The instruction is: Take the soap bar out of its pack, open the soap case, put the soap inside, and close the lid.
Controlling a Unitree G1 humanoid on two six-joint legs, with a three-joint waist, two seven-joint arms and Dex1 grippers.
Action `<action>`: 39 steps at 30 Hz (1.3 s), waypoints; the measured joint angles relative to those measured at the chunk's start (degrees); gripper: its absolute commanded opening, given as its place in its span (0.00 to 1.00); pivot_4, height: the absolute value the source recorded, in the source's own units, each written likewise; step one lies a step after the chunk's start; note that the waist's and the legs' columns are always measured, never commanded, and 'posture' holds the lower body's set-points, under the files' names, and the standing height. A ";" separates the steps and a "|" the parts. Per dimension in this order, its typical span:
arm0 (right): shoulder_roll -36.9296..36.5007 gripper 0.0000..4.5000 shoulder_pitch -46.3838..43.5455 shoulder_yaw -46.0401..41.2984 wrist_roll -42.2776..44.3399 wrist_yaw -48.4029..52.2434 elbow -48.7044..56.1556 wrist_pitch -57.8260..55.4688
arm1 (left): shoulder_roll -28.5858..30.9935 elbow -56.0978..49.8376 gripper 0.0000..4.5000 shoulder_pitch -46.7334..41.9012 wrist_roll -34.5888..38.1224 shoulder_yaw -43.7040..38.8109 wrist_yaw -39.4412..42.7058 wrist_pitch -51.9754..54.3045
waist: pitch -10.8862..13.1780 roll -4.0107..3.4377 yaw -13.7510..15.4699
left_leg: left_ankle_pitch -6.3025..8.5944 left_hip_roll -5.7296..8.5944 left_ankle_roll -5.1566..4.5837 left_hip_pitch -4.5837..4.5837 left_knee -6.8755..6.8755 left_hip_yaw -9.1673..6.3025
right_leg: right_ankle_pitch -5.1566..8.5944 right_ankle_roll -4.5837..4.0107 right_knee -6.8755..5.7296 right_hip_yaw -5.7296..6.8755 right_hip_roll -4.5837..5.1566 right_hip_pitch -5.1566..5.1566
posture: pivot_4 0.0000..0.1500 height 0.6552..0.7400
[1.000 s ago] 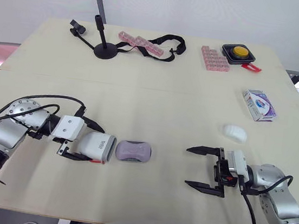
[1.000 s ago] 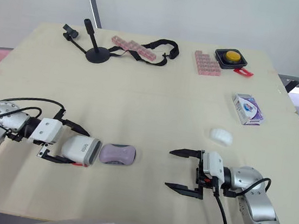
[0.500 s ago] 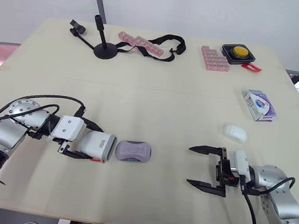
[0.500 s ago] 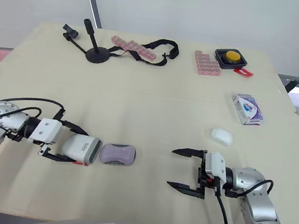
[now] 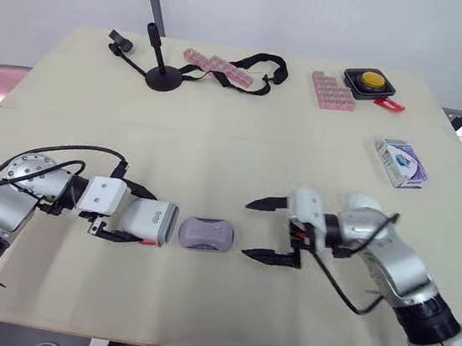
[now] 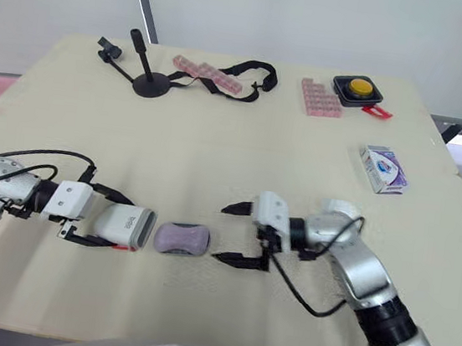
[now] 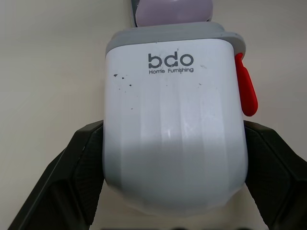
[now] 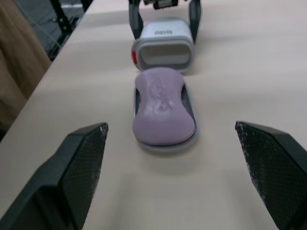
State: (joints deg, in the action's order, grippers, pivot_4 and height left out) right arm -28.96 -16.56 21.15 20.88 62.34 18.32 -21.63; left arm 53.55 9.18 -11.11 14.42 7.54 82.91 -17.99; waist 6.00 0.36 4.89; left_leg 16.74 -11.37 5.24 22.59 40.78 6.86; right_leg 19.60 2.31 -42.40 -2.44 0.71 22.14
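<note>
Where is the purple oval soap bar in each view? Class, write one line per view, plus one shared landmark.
Left eye view: purple oval soap bar, between the white plastic case shell and the open right end effector.
Right eye view: soap bar in the same gap.
Left wrist view: soap bar just beyond the shell's open end.
Right wrist view: soap bar ahead, before the shell's mouth.
Shared landmark: the shell's red tab.

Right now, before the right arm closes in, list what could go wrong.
The open right end effector could shove the purple oval piece on its grey tray, which lies loose. The white plastic case shell in the left end effector sits close beyond it, so a push may jam them askew.
</note>
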 measured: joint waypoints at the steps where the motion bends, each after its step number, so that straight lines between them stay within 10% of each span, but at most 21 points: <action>1: 0.97 1.00 -1.40 1.50 -0.28 -1.07 1.31 -2.15 | 0.00 -0.73 0.77 0.24 0.24 -0.14 -0.08 0.25 | 0.00 0.00 0.06 | 0.00 0.00 0.01 -0.01 0.00 0.00 | 0.00 0.00 -0.03 0.00 0.01 0.01 | 1.00 0.70; 26: 9.80 1.00 -14.01 19.64 -13.79 -11.97 -1.00 -22.66 | -0.69 -2.97 0.77 1.53 1.16 -1.93 -1.55 3.76 | 0.00 0.00 0.09 | -0.06 0.02 0.12 -0.08 -0.02 0.05 | 0.00 -0.01 -0.18 -0.03 0.05 0.08 | 1.00 0.70; 32: 10.52 0.60 -14.11 19.78 -14.77 -14.01 -0.69 -24.06 | -0.93 -2.84 0.77 1.22 1.10 -1.93 -1.48 3.75 | -0.02 0.00 -0.11 | -0.12 0.01 0.18 -0.12 -0.04 0.05 | -0.03 -0.05 -0.21 -0.02 0.06 0.06 | 1.00 0.70; 39: 10.42 0.58 -14.03 19.71 -14.73 -14.29 -0.32 -24.20 | -1.48 -2.64 0.77 0.54 0.89 -1.90 -1.42 3.75 | -0.02 0.00 -0.12 | -0.12 0.01 0.18 -0.13 -0.08 0.05 | -0.03 -0.06 -0.23 -0.02 0.05 0.06 | 1.00 0.70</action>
State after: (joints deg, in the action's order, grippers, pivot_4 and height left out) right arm -18.54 -30.59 40.87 6.15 48.05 18.00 -45.83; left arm 52.08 6.54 -10.57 15.31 5.63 81.50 -14.24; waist 5.97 0.37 4.77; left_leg 16.63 -11.36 5.42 22.46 40.70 6.91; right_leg 19.57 2.25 -42.63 -2.46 0.76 22.20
